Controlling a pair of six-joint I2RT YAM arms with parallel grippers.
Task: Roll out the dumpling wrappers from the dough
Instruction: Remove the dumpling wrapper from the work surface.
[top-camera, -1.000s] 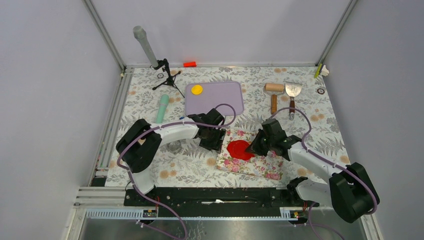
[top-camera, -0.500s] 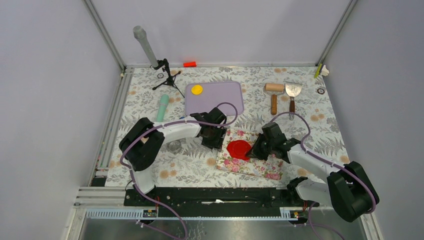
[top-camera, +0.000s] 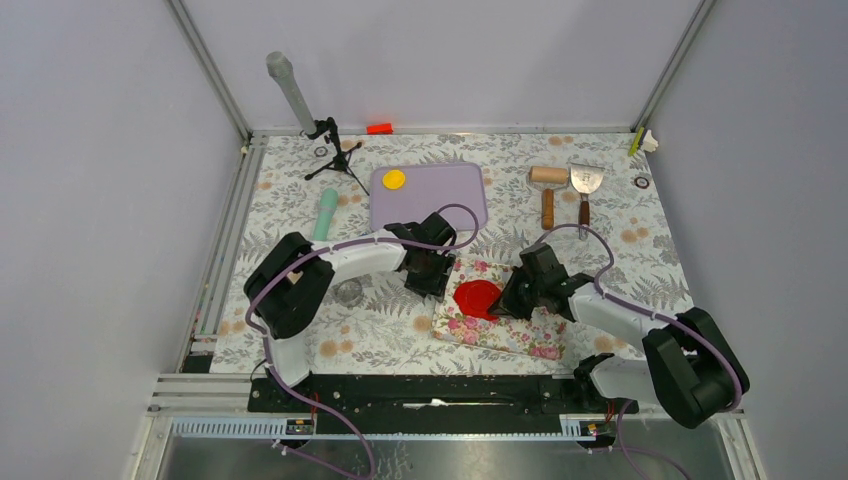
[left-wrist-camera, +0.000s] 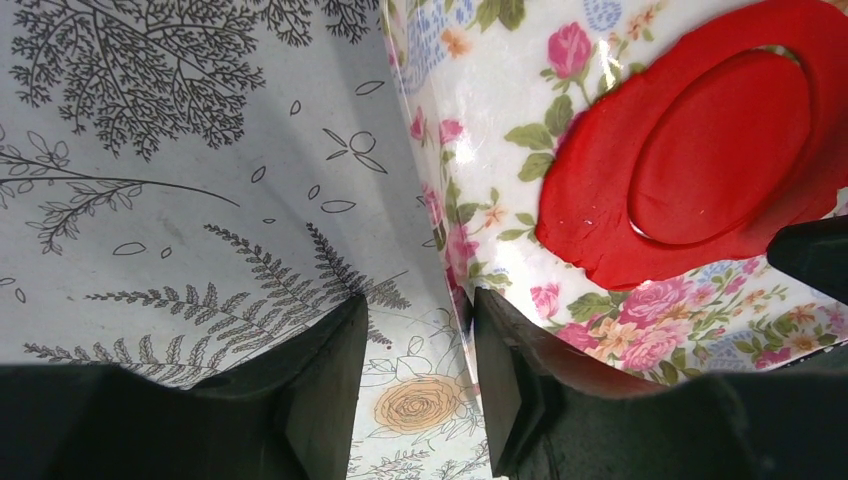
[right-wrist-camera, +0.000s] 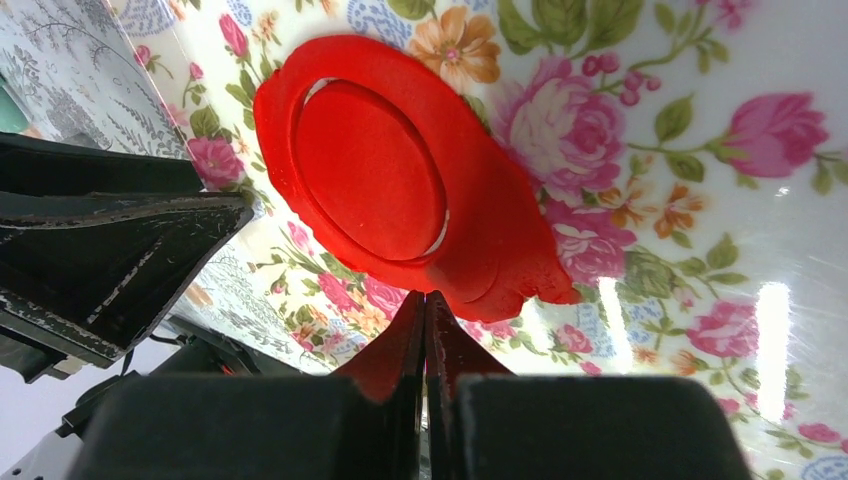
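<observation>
1. The right gripper (right-wrist-camera: 425, 305) is clenched, its two fingertips pressed together with nothing between them. The joined tip touches the near rim of the red dough sheet (right-wrist-camera: 505, 265).
2. Cut into that sheet is a round wrapper (right-wrist-camera: 370, 170), a neat red disc outlined by a thin groove. It sits inside the ragged surround and has not been lifted out.
3. The dough lies flat on a glossy floral board (right-wrist-camera: 700, 200), in the middle of the table between the two arms.
4. The left gripper (left-wrist-camera: 420, 385) is low at the board's left edge, its jaws apart, with the leaf-print tablecloth (left-wrist-camera: 200, 200) showing between them. The board's edge runs in beside the finger nearer the dough. Whether that finger presses on the board cannot be told.
5. Farther off, a yellow wrapper (top-camera: 394, 179) rests on a lilac mat (top-camera: 445, 195) at the far side of the table. A wooden roller (top-camera: 547, 180) and a metal scraper (top-camera: 585, 182) lie to the right of the mat.
6. Likely risk: the clay looks soft, so the narrow closed tip could gouge or crease the rim if it pushes in steeply.
7. Likely risk: if the surround is peeled away carelessly, it may drag the disc with it and stretch it out of round, since the groove may not cut fully through.
8. Likely risk: the board looks slick. If the left gripper has no firm hold, a sideways push from the right could slide the whole board.
</observation>
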